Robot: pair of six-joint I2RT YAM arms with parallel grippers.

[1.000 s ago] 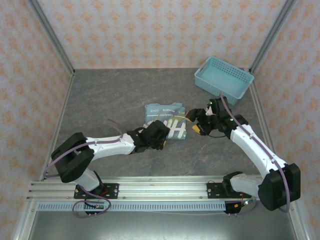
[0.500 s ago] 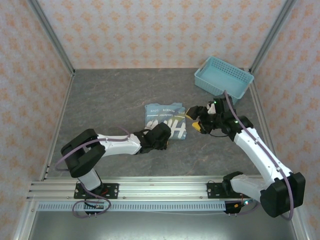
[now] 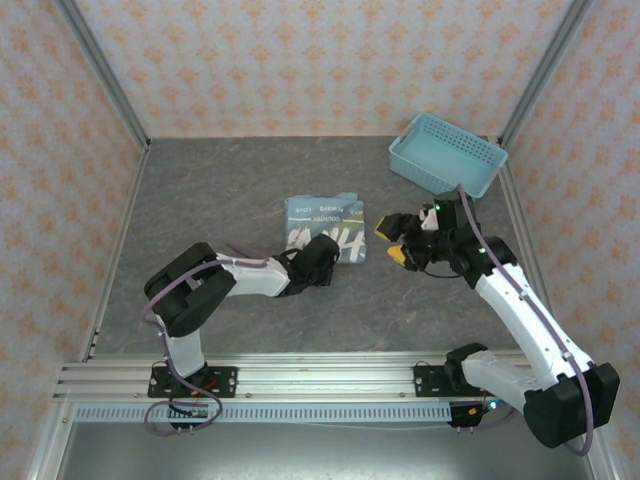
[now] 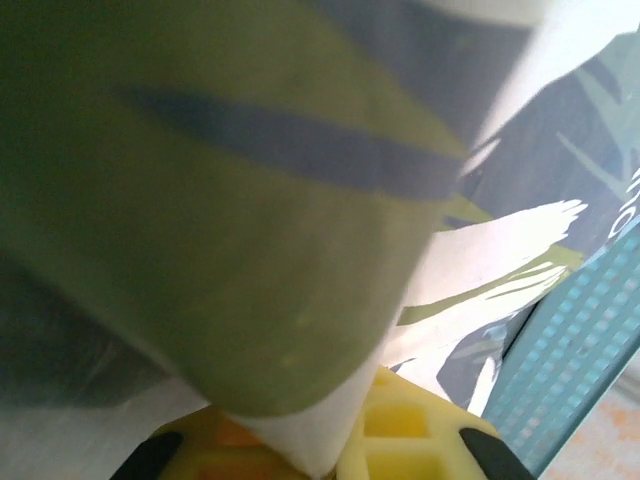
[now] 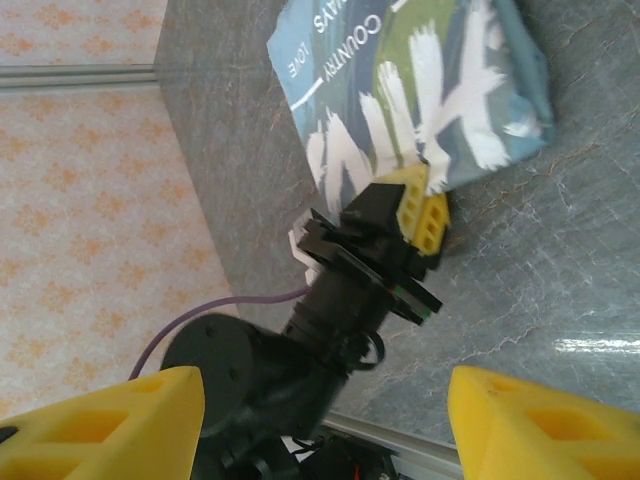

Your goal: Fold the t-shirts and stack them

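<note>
Nearby, the basket (image 3: pixel 447 153) sits well apart from the t-shirt (image 3: pixel 322 215).

Left gripper (image 3: pixel 323 251) low, jaws pinched; right gripper (image 3: pixel 392 243) jaws wide.

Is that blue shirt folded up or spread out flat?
Folded: the t-shirt lies as a compact rectangle, no sleeves spread out.

The top camera looks down from high behind. The left wrist camera is almost against the t-shirt (image 4: pixel 250 200); the right wrist camera sees it from farther.
</note>
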